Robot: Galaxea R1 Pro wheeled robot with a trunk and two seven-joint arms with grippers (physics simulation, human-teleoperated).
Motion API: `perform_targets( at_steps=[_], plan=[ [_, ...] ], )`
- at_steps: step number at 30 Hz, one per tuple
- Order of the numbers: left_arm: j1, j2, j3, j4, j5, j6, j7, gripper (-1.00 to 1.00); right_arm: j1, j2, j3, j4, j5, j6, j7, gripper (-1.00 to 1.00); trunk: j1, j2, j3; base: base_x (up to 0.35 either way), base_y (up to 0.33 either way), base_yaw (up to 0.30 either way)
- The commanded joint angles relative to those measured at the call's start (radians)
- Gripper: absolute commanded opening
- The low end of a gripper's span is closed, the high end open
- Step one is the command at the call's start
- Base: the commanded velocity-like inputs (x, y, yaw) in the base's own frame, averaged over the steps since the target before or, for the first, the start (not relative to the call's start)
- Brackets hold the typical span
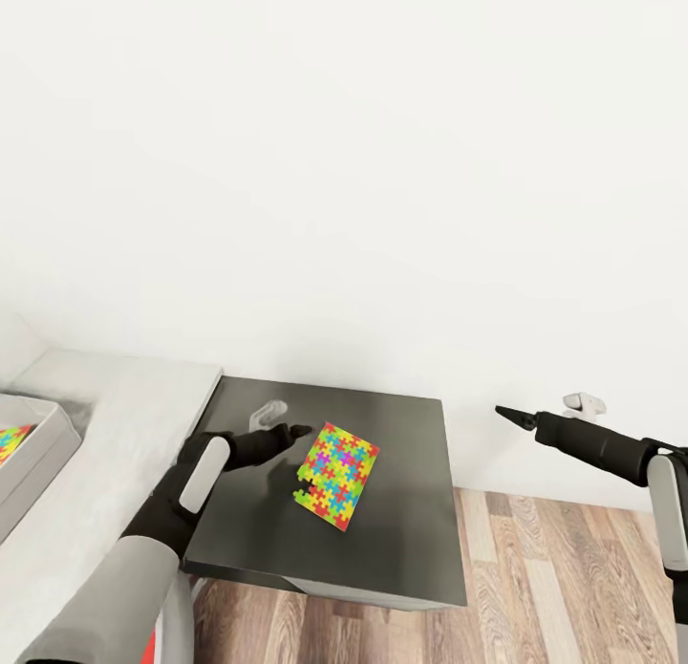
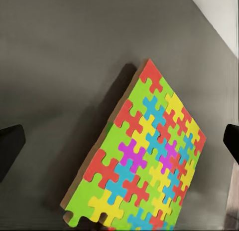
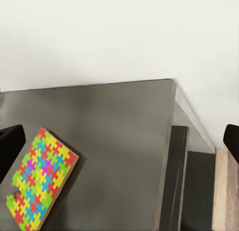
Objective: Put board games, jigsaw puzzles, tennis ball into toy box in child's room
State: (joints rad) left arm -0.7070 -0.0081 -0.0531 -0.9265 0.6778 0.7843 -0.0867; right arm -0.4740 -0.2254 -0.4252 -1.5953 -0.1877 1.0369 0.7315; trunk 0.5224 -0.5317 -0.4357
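A multicoloured jigsaw puzzle point(image 1: 336, 476) lies flat on the dark grey corner top of the table point(image 1: 411, 521). My left gripper point(image 1: 292, 434) hovers just to its left, open, its tips close to the sheet's near edge. In the left wrist view the puzzle point(image 2: 144, 156) sits between the spread fingertips point(image 2: 10, 151), untouched. My right gripper point(image 1: 505, 414) hangs open off the table's right side, over the floor; its wrist view shows the puzzle point(image 3: 42, 176) on the dark top point(image 3: 124, 126). The toy box point(image 1: 53, 444) stands at the far left with another jigsaw sheet point(image 1: 11, 441) inside.
The white desk section point(image 1: 124, 416) runs leftward from the dark top to the toy box. A white wall closes the back. Wood-plank floor point(image 1: 573, 578) lies to the right of and below the table. A small white part of my right arm shows by its gripper.
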Motion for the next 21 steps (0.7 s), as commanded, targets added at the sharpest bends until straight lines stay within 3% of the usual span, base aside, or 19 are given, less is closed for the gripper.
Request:
perform_targets(
  at_steps=[1,3,4,9,21],
  plan=[
    [-0.001,0.001,0.001,-0.003,-0.005,0.008,-0.004,1.00,0.000,0.000,-0.001,-0.003,-0.001,0.006,0.002,1.00,0.000,-0.001,-0.001,0.000,0.000,-0.001],
    [0.000,0.005,0.001,-0.011,-0.005,0.015,-0.004,1.00,0.000,0.000,0.000,-0.008,0.000,0.006,0.003,1.00,0.000,-0.001,-0.001,0.000,0.000,0.000],
    [0.002,0.027,0.002,-0.041,-0.003,0.069,-0.006,1.00,0.001,0.000,0.000,-0.016,0.000,0.006,0.003,1.00,0.000,-0.001,-0.001,0.000,0.000,0.000],
    [0.003,0.041,0.009,-0.053,-0.004,0.086,-0.006,1.00,0.001,0.000,0.000,-0.018,0.000,0.007,0.003,1.00,0.000,-0.001,-0.001,-0.041,-0.011,0.000],
    [0.026,0.043,0.015,-0.054,-0.005,0.085,-0.006,1.00,0.002,0.000,0.001,-0.018,-0.001,0.008,0.003,1.00,0.000,-0.001,-0.001,-0.050,-0.012,0.000]
  ],
)
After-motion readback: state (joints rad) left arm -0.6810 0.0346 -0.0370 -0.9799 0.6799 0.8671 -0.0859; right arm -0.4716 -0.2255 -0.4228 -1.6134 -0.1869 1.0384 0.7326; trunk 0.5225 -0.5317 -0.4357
